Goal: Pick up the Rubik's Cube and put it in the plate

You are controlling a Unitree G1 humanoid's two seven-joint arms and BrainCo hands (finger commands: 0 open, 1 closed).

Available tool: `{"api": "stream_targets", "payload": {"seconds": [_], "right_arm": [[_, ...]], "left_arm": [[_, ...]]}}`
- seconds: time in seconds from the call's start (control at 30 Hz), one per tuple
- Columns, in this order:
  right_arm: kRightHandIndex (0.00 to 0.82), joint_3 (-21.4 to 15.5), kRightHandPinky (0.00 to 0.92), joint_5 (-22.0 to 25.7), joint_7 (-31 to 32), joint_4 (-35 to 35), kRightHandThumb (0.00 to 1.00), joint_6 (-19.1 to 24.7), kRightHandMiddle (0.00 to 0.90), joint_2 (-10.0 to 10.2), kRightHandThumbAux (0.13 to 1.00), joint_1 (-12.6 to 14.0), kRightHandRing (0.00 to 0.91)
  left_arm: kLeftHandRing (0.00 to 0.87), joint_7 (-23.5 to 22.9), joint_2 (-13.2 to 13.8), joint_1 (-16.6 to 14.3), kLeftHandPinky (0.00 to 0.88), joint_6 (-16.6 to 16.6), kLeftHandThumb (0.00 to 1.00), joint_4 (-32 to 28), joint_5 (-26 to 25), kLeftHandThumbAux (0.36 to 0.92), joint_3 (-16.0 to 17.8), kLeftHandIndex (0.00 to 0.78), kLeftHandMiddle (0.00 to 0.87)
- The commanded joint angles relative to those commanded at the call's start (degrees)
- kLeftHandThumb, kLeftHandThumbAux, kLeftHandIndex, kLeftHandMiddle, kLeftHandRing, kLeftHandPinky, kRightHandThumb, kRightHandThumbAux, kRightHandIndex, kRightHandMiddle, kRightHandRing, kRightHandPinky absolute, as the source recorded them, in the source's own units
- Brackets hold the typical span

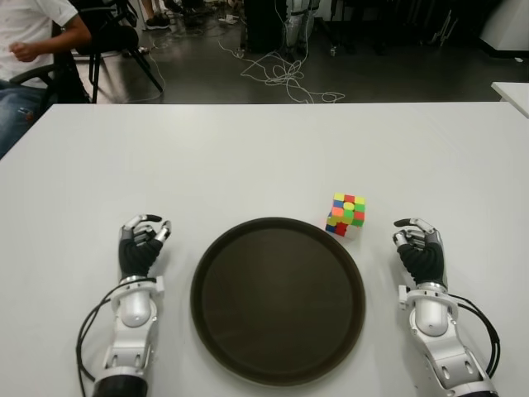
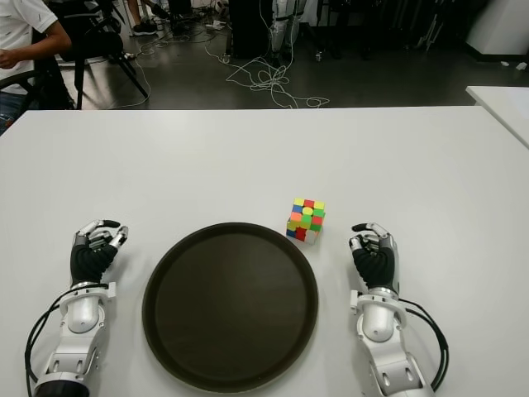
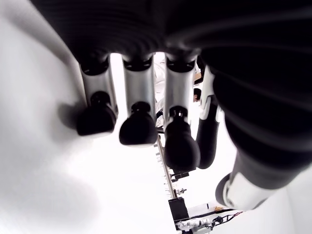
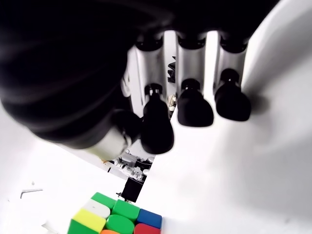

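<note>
plate (image 1: 278, 364) bare | hands loosely curled, holding nothing | Rubik's Cube (image 1: 346, 214) beside plate

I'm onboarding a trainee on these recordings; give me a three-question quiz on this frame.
1. True or false: the Rubik's Cube already lies in the plate.
2. Which hand is nearer the cube: A) left hand B) right hand?
3. Fill in: both hands hold ____.

Key: 1 false, it sits on the table just beyond the plate's far right rim; 2 B; 3 nothing.
</note>
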Motion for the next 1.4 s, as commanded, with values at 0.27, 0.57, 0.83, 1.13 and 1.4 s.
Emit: {"api": "stream_targets", "payload": {"seconds": [0.27, 0.57, 0.83, 1.13, 1.4], "right_arm": [[0.438, -0.3, 0.803, 0.5, 0.0, 0.1, 0.695, 0.2, 0.789, 0.4, 0.725, -0.1, 0.803], [0.439, -0.1, 0.809, -0.1, -0.5, 0.2, 0.695, -0.2, 0.794, 0.4, 0.725, -0.1, 0.809], [0.439, 0.0, 0.811, -0.2, -0.5, 0.4, 0.695, -0.5, 0.798, 0.3, 0.724, -0.1, 0.810], [0.439, -0.2, 0.803, 0.3, -0.2, -0.2, 0.696, 0.0, 0.794, 0.5, 0.724, 0.2, 0.808], [0.439, -0.2, 0.808, 0.4, -0.1, -0.6, 0.697, 0.7, 0.797, 0.4, 0.724, 0.3, 0.811]], "left_arm": [[0.813, -0.4, 0.1, -0.1, 0.801, 0.1, 0.706, 0.1, -0.3, 0.707, 0.0, 0.443, 0.797], [0.821, -0.3, -0.1, 0.0, 0.815, 0.0, 0.707, -0.1, -0.8, 0.705, 0.3, 0.444, 0.805], [0.827, -0.6, -0.3, -0.1, 0.822, -0.2, 0.707, 0.0, -1.3, 0.705, 0.5, 0.444, 0.808], [0.827, -0.4, -0.5, 0.3, 0.817, -0.5, 0.706, -0.5, -1.5, 0.705, 0.3, 0.444, 0.808], [0.820, -0.6, -0.5, 0.5, 0.810, -0.7, 0.705, -0.7, -1.4, 0.706, 0.0, 0.444, 0.803]]}}
